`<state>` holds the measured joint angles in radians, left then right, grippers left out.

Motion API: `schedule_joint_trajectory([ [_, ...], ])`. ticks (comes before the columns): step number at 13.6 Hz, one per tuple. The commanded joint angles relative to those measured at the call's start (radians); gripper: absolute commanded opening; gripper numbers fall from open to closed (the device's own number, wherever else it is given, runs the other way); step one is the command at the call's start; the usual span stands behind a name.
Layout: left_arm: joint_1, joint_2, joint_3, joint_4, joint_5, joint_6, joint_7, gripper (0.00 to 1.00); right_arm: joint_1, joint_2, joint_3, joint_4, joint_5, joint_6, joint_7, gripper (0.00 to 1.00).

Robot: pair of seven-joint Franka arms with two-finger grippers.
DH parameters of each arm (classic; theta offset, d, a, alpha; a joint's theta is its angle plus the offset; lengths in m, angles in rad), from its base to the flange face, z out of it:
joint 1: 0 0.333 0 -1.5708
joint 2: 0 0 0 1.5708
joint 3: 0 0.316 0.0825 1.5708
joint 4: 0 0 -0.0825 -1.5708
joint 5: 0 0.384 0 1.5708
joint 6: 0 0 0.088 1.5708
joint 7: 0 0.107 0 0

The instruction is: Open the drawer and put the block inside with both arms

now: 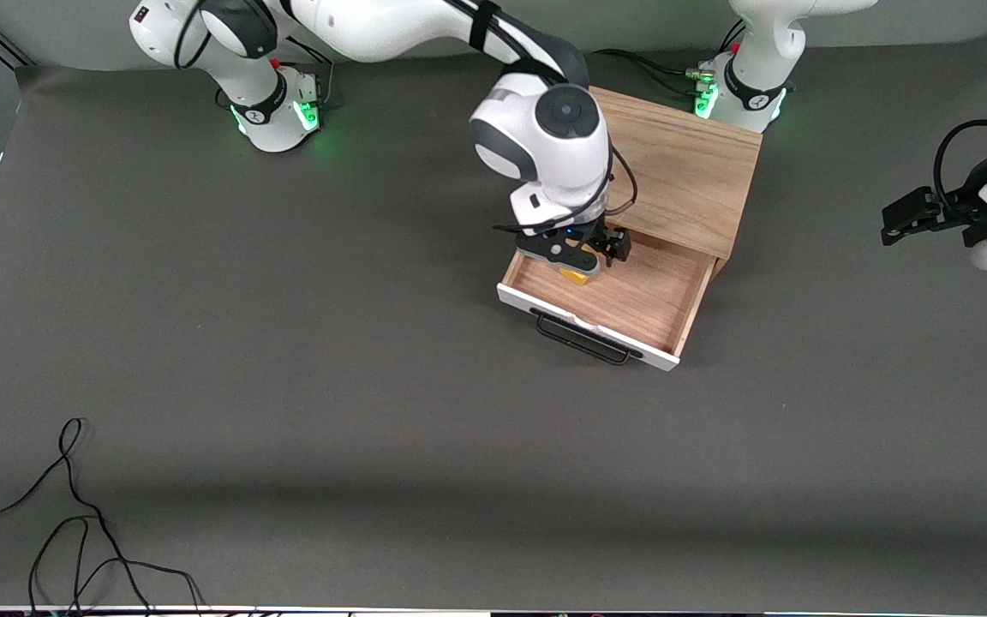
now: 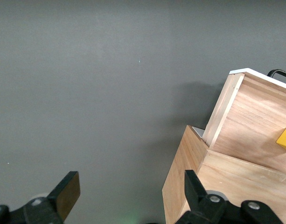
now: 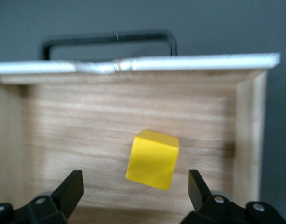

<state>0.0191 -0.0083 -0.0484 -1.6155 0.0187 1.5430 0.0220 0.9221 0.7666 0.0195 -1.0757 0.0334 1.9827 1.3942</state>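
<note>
A: Status on the right claw [image 1: 586,260]?
B: Over the open drawer [image 1: 631,296], fingers [image 3: 70,186] spread wide, gripping nothing. Block [image 3: 152,159] sits between them, clear of both, tilted; can't tell if it rests on the drawer floor.
A: Left claw [image 2: 129,193]?
B: Waiting over the surface [image 1: 288,386] at the left arm's end, by the cabinet's [image 1: 682,171] side. Open, empty.
A: Obstructions?
B: Right arm's wrist covers the drawer's inner corner in the front view. Loose black cable [image 1: 74,531] lies on the surface near the front camera, at the right arm's end, well apart from the cabinet.
A: Materials?
B: Light oak box, grained wood drawer floor, white front, black bar handle [image 1: 583,338]. Matte grey surface. Block: bright yellow cube, smooth faces.
</note>
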Motion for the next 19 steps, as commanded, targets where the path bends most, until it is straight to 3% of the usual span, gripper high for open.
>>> schedule_joint_trajectory([
  [1, -0.016, -0.019, 0.012, -0.009, 0.001, -0.006, -0.007, 1.0, -0.038, -0.157, -0.045, -0.03, -0.004, -0.115, -0.119, 1.0],
  [8, -0.011, -0.013, 0.012, -0.009, -0.002, -0.004, -0.005, 1.0, -0.411, -0.412, -0.053, -0.167, 0.075, -0.278, -0.613, 1.0],
  [13, -0.016, -0.004, 0.012, -0.01, -0.002, -0.006, -0.005, 1.0, -0.681, -0.601, -0.038, -0.415, 0.072, -0.269, -0.949, 1.0],
  [16, -0.015, -0.002, 0.012, -0.01, -0.002, -0.006, -0.005, 1.0, -0.772, -0.687, -0.035, -0.522, 0.044, -0.272, -1.092, 1.0],
  [19, -0.018, -0.002, 0.012, -0.01, -0.002, -0.006, -0.007, 1.0, -0.825, -0.73, -0.032, -0.558, 0.02, -0.277, -1.181, 1.0],
])
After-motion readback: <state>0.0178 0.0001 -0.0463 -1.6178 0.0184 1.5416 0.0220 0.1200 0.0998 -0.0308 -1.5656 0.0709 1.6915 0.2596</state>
